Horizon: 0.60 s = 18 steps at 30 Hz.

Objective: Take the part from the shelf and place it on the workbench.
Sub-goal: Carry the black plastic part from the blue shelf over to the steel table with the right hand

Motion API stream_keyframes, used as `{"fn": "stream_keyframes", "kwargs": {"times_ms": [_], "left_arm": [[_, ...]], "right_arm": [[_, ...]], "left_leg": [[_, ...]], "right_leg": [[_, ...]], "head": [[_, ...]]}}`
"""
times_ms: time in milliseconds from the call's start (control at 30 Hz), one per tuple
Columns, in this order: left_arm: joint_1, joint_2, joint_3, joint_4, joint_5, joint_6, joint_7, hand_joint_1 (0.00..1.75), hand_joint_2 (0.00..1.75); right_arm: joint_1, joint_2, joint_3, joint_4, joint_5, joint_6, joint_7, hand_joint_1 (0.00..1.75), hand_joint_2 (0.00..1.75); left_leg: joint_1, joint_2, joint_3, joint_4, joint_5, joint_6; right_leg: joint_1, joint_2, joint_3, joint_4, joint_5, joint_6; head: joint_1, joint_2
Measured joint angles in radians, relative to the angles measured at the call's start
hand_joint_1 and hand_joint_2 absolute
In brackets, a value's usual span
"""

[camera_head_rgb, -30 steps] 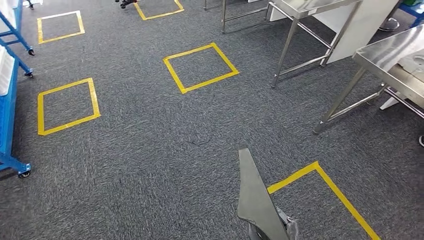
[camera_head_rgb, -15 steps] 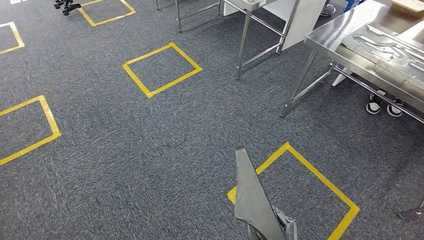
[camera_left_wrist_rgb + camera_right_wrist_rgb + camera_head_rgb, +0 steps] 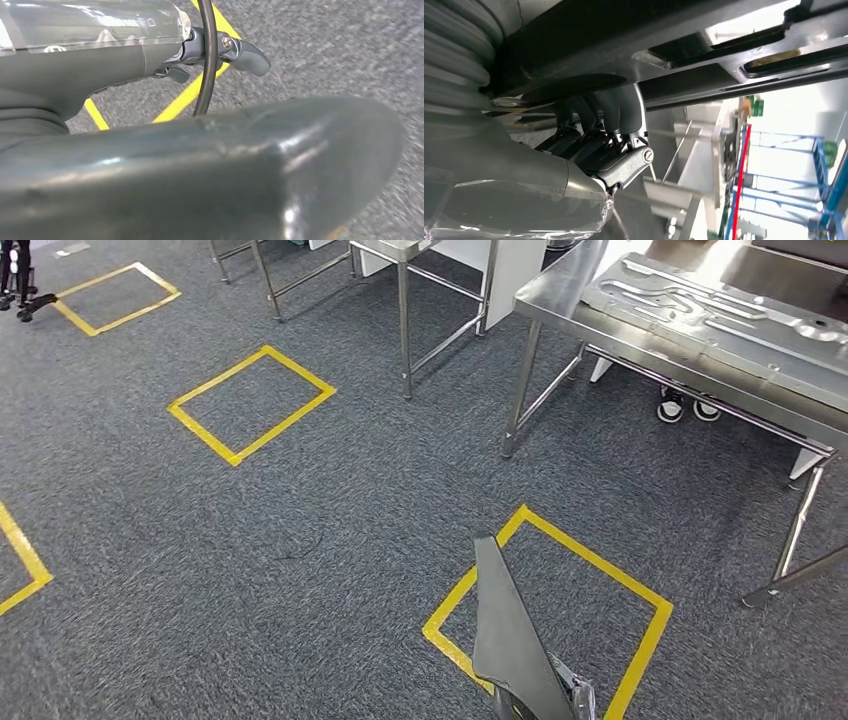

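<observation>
Leftward, grey carpet with a yellow taped square lies open. Centrally, the part, a long dark panel, points forward. The left hand presses under it; the right hand curls its fingers onto its edge. Ahead-right, the steel worktop already carries a stamped panel, its near edge bare.

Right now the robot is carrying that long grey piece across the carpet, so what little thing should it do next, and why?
Probably keep turning and stepping toward the steel workbench. The grey part is held low in front of the robot, over the yellow floor square, with open carpet between it and the bench. The right hand has its fingers curled on the part's edge, so nothing seems to need regripping first.
</observation>
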Motion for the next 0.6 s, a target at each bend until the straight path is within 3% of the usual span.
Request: {"fn": "stream_keyframes", "kwargs": {"times_ms": [67, 133, 167, 233, 267, 300, 367, 400, 433, 467, 500, 533, 600], "left_arm": [[-0.001, 0.0, 0.0, 0.0, 0.0, 0.0, 0.0, 0.0, 0.0], [-0.002, 0.001, 0.001, 0.0, 0.0, 0.0, 0.0, 0.0, 0.0], [-0.003, 0.0, 0.001, 0.0, 0.0, 0.0, 0.0, 0.0, 0.0], [-0.004, 0.0, 0.002, 0.0, 0.0, 0.0, -0.001, 0.0, 0.0], [-0.005, 0.0, 0.002, 0.0, -0.001, 0.001, -0.003, 0.0, 0.0], [-0.004, 0.0, 0.002, 0.0, -0.003, 0.002, -0.007, 0.0, 0.0], [-0.001, 0.0, 0.004, 0.0, -0.007, 0.006, -0.019, 0.0, 0.0], [0.001, 0.0, 0.005, 0.0, -0.009, 0.009, -0.023, 0.0, 0.0], [0.002, 0.0, 0.006, 0.0, -0.009, 0.011, -0.026, 0.0, 0.0], [0.002, 0.0, 0.006, 0.0, -0.009, 0.012, -0.027, 0.0, 0.0], [0.002, 0.0, 0.006, 0.0, -0.009, 0.013, -0.027, 0.0, 0.0], [0.001, 0.0, 0.006, 0.0, -0.01, 0.013, -0.028, 0.0, 0.0], [0.0, -0.004, 0.006, 0.0, -0.014, 0.015, -0.025, 0.0, 0.0]], "right_arm": [[0.0, 0.001, 0.0, 0.0, 0.001, 0.001, 0.0, 1.75, 1.75], [0.0, 0.002, -0.001, 0.0, 0.003, 0.002, 0.0, 1.75, 1.75], [0.0, 0.002, -0.001, 0.0, 0.003, 0.002, 0.0, 1.75, 1.75], [0.003, 0.003, -0.002, 0.0, 0.005, 0.003, 0.0, 1.75, 1.75], [0.005, 0.003, -0.002, 0.0, 0.006, 0.003, 0.0, 1.75, 1.75], [0.006, 0.003, -0.003, -0.001, 0.007, 0.003, 0.0, 1.75, 1.75], [0.005, 0.004, -0.004, -0.001, 0.01, 0.003, 0.0, 1.75, 1.75], [0.005, 0.004, -0.005, -0.002, 0.011, 0.003, 0.0, 1.75, 1.75], [0.005, 0.004, -0.005, -0.002, 0.012, 0.003, 0.0, 1.75, 1.75], [0.006, 0.004, -0.006, -0.002, 0.013, 0.003, 0.0, 1.75, 1.75], [0.007, 0.004, -0.006, -0.002, 0.014, 0.003, 0.0, 1.75, 1.75], [0.008, 0.004, -0.007, -0.002, 0.014, 0.003, 0.0, 1.75, 1.75], [0.008, 0.005, -0.008, -0.003, 0.018, 0.001, 0.0, 1.75, 1.75]], "left_leg": [[0.001, -0.038, 0.05, -0.128, 0.064, 0.005], [0.001, -0.077, 0.075, -0.19, 0.077, 0.01], [-0.001, -0.082, 0.076, -0.193, 0.074, 0.014], [-0.001, -0.058, 0.081, -0.202, 0.078, 0.026], [0.001, -0.046, 0.084, -0.207, 0.081, 0.033], [0.004, -0.032, 0.087, -0.213, 0.084, 0.039], [0.002, -0.005, 0.09, -0.219, 0.085, 0.046], [0.0, 0.01, 0.091, -0.219, 0.083, 0.047], [-0.001, 0.025, 0.092, -0.219, 0.08, 0.047], [-0.001, 0.04, 0.096, -0.219, 0.077, 0.047], [-0.002, 0.054, 0.101, -0.219, 0.073, 0.046], [-0.002, 0.066, 0.108, -0.219, 0.068, 0.045], [-0.005, 0.086, 0.12, -0.219, 0.058, 0.038]], "right_leg": [[-0.001, 0.027, -0.002, 0.012, -0.007, 0.007], [-0.004, 0.048, -0.01, 0.021, -0.01, 0.018], [-0.005, 0.058, -0.014, 0.022, -0.009, 0.024], [-0.008, 0.074, -0.018, 0.021, -0.007, 0.036], [-0.006, 0.062, -0.023, 0.03, -0.014, 0.04], [-0.004, 0.036, -0.038, 0.059, -0.032, 0.045], [-0.004, -0.031, -0.093, 0.168, -0.091, 0.053], [-0.006, -0.05, -0.128, 0.233, -0.117, 0.057], [-0.009, -0.058, -0.152, 0.275, -0.126, 0.059], [-0.01, -0.062, -0.159, 0.283, -0.116, 0.06], [-0.01, -0.067, -0.145, 0.253, -0.088, 0.06], [-0.009, -0.08, -0.112, 0.187, -0.048, 0.056], [0.0, -0.125, -0.046, 0.06, 0.003, 0.042]], "head": [[0.0, 0.0], [0.0, 0.0], [0.0, 0.0], [0.0, 0.0], [0.0, 0.0], [0.001, 0.0], [0.001, 0.0], [0.001, 0.0], [0.001, 0.0], [0.001, 0.0], [0.001, 0.0], [0.001, 0.0], [0.001, 0.0]]}}
